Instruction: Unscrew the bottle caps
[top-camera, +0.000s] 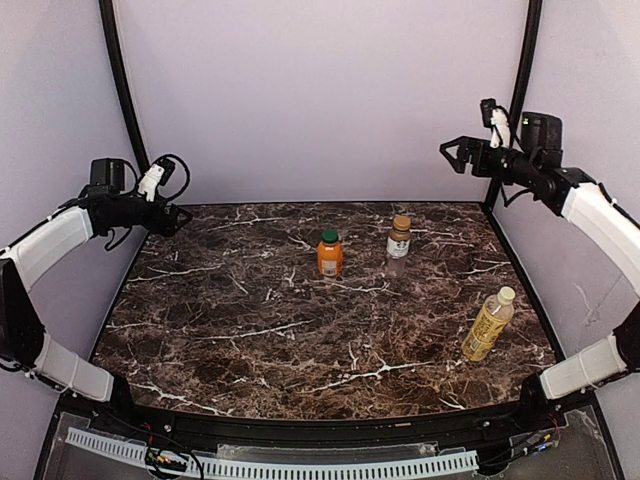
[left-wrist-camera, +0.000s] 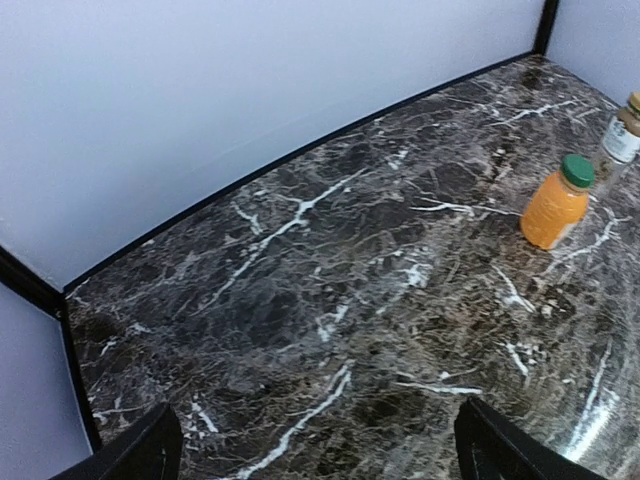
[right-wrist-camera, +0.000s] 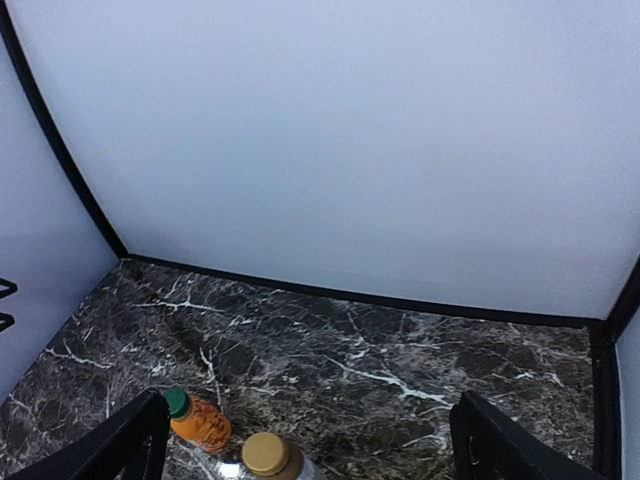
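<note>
Three bottles stand upright on the marble table (top-camera: 220, 320), each with its cap on. The short orange bottle (top-camera: 330, 258) carries a dark green cap (top-camera: 329, 237). Right of it is the clear bottle (top-camera: 398, 245) with a tan-brown cap (top-camera: 401, 221). At the right stands the slim yellow bottle (top-camera: 486, 329), topped by a cream-white cap (top-camera: 506, 295). My left gripper (top-camera: 178, 217) hovers open over the far left corner. High at the far right, my right gripper (top-camera: 452, 156) is open too. Both are empty and far from the bottles. The left wrist view shows the orange bottle (left-wrist-camera: 553, 208) and the clear bottle (left-wrist-camera: 621, 138).
Pale walls with black frame posts (top-camera: 122, 80) close the table at the back and sides. In the right wrist view the green cap (right-wrist-camera: 177, 402) and tan cap (right-wrist-camera: 265, 454) sit low between the open fingers (right-wrist-camera: 500, 445). A black rail (top-camera: 300, 425) runs along the near edge.
</note>
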